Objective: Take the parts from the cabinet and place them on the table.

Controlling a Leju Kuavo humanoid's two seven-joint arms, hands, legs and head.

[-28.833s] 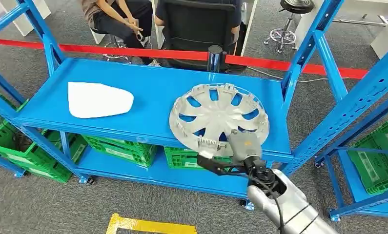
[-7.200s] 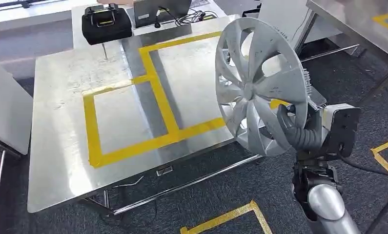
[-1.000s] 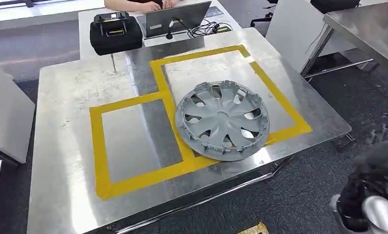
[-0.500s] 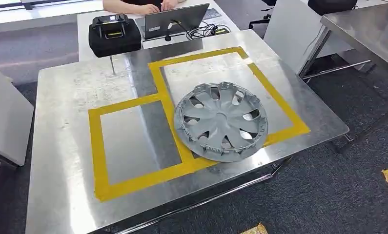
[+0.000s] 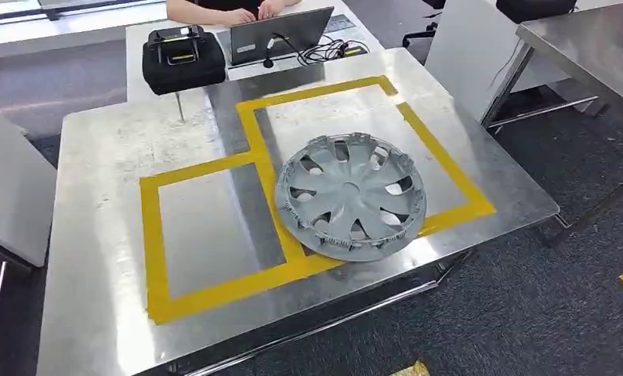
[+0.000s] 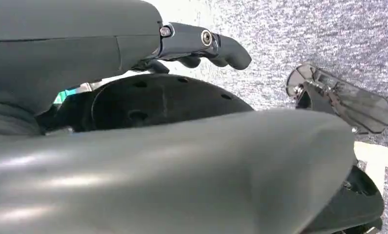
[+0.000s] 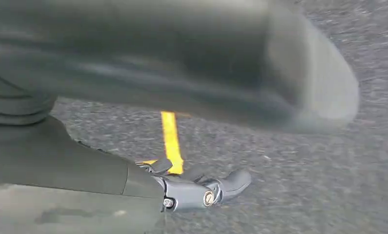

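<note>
**Now: hubcap lying on steel table, both my hands hanging empty**

Here the grey hubcap (image 5: 351, 196) is lying flat on the steel table (image 5: 96, 258), inner side up w/ clip tabs ringing its rim. It is sitting mostly inside the right-hand yellow tape box (image 5: 441, 168), its near-left edge overlapping the tape strip dividing that box from the left-hand tape box (image 5: 153, 243), which is framing bare metal. Nothing is touching the part.

My left hand (image 6: 201, 44) is hanging over grey carpet in the left wrist view, dark fingers (image 6: 231, 51) curling a little, thumb well apart from them, holding nothing. My right hand (image 7: 201, 190) is hanging likewise in the right wrist view, fingers (image 7: 235, 180) loosely bent, thumb wide of them, nothing btwn them; a yellow floor stripe (image 7: 171, 139) is running across the carpet beneath it. That view is blurring w/ motion.

Beyond the table's far edge, a black case (image 5: 182, 55) and an open laptop (image 5: 280, 35) w/ cables are sitting on a white desk (image 5: 135, 47), where a person's hands (image 5: 249, 11) are resting by the laptop. A second steel table (image 5: 582, 39) is standing at far right, a white panel (image 5: 10, 196) at left.
</note>
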